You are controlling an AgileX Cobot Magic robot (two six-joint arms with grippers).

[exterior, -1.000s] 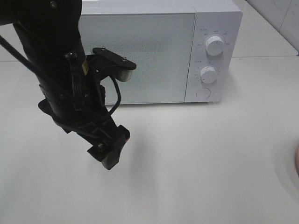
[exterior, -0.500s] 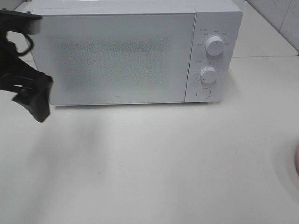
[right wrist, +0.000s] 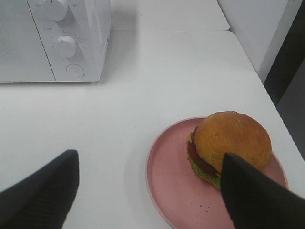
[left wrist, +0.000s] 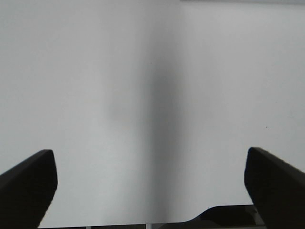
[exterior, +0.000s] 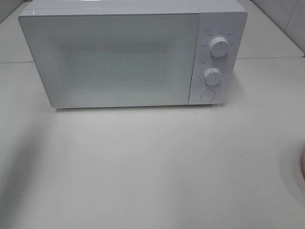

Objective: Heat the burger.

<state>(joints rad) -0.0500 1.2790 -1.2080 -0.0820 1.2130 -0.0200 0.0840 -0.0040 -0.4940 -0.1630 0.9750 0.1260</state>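
Two grippers, both with jaws spread and nothing between them. Left gripper (left wrist: 147, 191): fingers wide apart over bare white table (left wrist: 95, 95), holding nothing. Right gripper (right wrist: 150, 191): jaws parted, empty, hanging above the near edge of the pink plate (right wrist: 167, 191).

Burger (right wrist: 228, 145) sits on the plate, toward its far-right part, upright, bun on top, lettuce and tomato showing at the side. Not touched by either gripper. Plate lies on the table well apart from the microwave (right wrist: 52, 38).

Microwave door (exterior: 114, 57) is closed; two knobs and a round button on the right panel. Judgement: the door must be opened before the burger can go in, so the task is at its start. The right gripper's spread looks suited to a grasp on the plate or the burger.

The high view shows the whole microwave front but neither arm, and only a sliver of plate at its right edge. Only the right wrist view shows the burger.
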